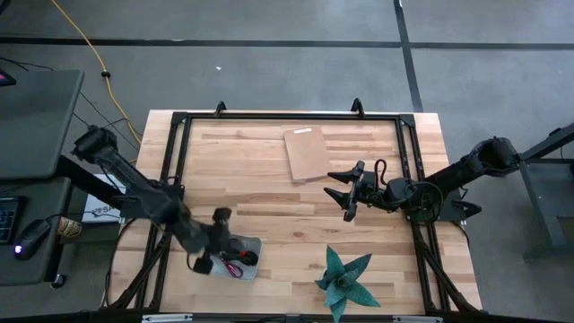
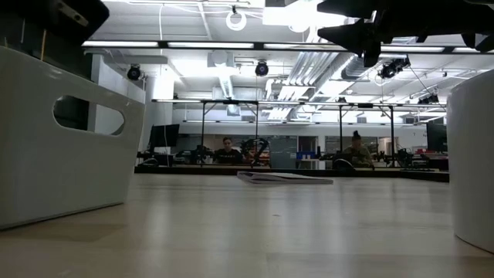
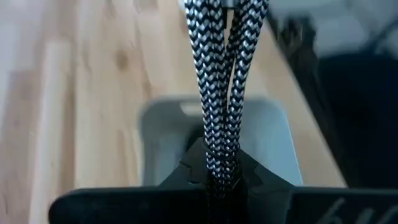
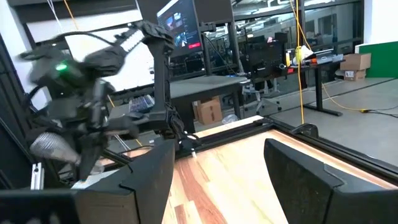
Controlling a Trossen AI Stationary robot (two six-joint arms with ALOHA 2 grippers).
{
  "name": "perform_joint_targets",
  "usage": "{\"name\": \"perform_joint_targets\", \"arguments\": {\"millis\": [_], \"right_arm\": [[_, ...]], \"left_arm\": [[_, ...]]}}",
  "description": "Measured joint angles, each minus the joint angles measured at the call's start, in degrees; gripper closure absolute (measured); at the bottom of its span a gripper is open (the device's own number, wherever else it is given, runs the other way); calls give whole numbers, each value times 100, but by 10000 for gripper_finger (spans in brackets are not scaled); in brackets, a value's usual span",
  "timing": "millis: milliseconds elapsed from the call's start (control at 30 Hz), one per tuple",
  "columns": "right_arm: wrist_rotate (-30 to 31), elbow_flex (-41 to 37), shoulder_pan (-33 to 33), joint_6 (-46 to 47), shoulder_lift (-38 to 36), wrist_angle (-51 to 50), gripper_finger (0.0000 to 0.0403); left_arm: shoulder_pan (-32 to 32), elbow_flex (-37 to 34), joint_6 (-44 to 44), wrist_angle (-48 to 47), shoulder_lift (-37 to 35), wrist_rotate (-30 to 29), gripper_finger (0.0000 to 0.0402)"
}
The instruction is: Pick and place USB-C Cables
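My left gripper [image 1: 224, 244] is shut on a grey braided USB-C cable [image 3: 224, 81] and hovers over a pale grey bin [image 1: 251, 244] near the table's front left. A red cable [image 1: 235, 267] lies inside that bin. In the left wrist view the bin [image 3: 273, 143] shows beyond the fingers. My right gripper [image 1: 343, 193] stands open and holds nothing; it is right of centre, just near of the brown board [image 1: 308, 152]. Its wide-apart fingers [image 4: 149, 180] point about level toward the left arm. My left gripper [image 3: 221, 177] pinches the grey braided cable doubled over, several strands [image 3: 219, 152] side by side between its two fingers. The fingers slant down from the table's left. The strands run on from the fingertips and out of the picture, above the bin.
A teal potted plant stands near the front edge, right of the bin. The brown board lies flat at the far centre. A black frame [image 1: 287, 117] borders the wooden tabletop. In the low view the bin's white wall [image 2: 62, 131] fills the left.
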Motion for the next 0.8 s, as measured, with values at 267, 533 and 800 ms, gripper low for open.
{"name": "perform_joint_targets", "arguments": {"millis": [267, 533, 800], "right_arm": [[0, 5, 0, 94, 0, -96, 162], [0, 6, 0, 93, 2, -135, 162], [-59, 6, 0, 109, 2, -135, 162]], "left_arm": [[-145, 1153, 62, -1450, 1443, 735, 401], [-40, 1324, 87, -1926, 1667, 918, 401], [-44, 1326, 184, -1903, 1739, 821, 401]]}}
